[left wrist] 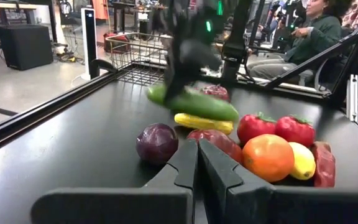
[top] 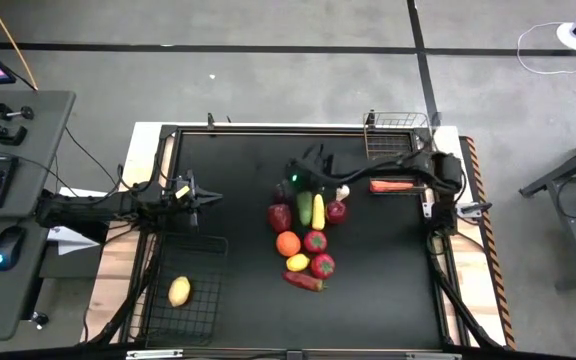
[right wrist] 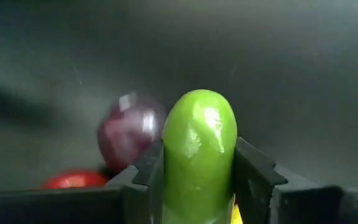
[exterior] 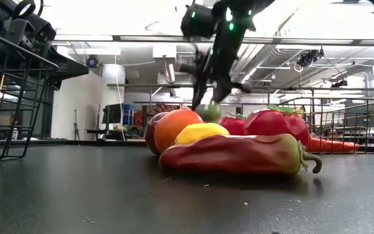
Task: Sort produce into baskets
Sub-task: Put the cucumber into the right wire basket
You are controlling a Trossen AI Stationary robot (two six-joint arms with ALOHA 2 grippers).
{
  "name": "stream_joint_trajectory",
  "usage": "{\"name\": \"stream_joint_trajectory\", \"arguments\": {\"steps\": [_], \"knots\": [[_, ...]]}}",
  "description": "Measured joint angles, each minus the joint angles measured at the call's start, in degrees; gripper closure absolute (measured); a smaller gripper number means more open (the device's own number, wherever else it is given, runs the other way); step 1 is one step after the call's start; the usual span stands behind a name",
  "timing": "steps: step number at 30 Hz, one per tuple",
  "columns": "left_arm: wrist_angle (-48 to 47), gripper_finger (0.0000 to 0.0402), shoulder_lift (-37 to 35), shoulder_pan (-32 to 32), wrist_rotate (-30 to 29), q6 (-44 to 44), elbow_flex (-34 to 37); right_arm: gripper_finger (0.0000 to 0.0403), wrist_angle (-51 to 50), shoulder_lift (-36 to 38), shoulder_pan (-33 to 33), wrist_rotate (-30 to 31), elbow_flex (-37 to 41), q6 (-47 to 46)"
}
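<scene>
The produce lies in a heap at the table's middle: a dark purple round one [top: 280, 216], yellow corn [top: 318, 211], an orange [top: 288, 243], red ones [top: 315, 241] and a red pepper [top: 303, 281]. My right gripper [top: 303, 192] is over the heap's far end, shut on the green cucumber [left wrist: 194, 104]. My left gripper [top: 206, 197] is shut and empty at the table's left, above the black basket [top: 203, 310], which holds a yellow potato [top: 179, 291]. An orange carrot [top: 390, 185] lies in the lighter basket [top: 398, 125] at the far right. My right gripper pinches the green cucumber between its two fingers [right wrist: 257, 171], on its long sides [right wrist: 197, 168]. One rounded end [right wrist: 199, 112] sticks out past the fingertips. The fingers come from above, slanting down. The cucumber is tilted and sits just above the corn [left wrist: 204, 122].
A raised rim [top: 268, 130] runs round the black table top. A desk with a keyboard and mouse [top: 8, 245] stands to the left. A person [left wrist: 316, 31] sits beyond the table's far right side. Bare table lies between the heap and the black basket.
</scene>
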State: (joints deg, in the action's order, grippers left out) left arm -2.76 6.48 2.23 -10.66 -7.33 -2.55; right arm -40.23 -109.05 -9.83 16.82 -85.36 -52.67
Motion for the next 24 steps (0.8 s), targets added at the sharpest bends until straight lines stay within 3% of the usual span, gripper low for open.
{"name": "stream_joint_trajectory", "arguments": {"steps": [6,10,13,19,24], "knots": [[0.0,0.0401,0.0,0.0,0.0,0.0,0.0,0.0277,-13.5,9.3,-2.5,11.1,-5.4,10.3],[0.0,0.0401,0.0,0.0,0.0,0.0,0.0,0.0278,-27.2,17.5,-4.3,21.5,-3.4,8.7],[0.0,0.0401,0.0,0.0,0.0,0.0,0.0,0.0279,-32.0,25.3,-6.6,25.7,0.7,6.4],[0.0,0.0401,0.0,0.0,0.0,0.0,0.0,0.0278,-33.5,37.0,-13.3,24.6,11.8,0.0],[0.0,0.0401,0.0,0.0,0.0,0.0,0.0,0.0270,-28.2,40.7,-17.5,21.7,19.6,0.0]]}}
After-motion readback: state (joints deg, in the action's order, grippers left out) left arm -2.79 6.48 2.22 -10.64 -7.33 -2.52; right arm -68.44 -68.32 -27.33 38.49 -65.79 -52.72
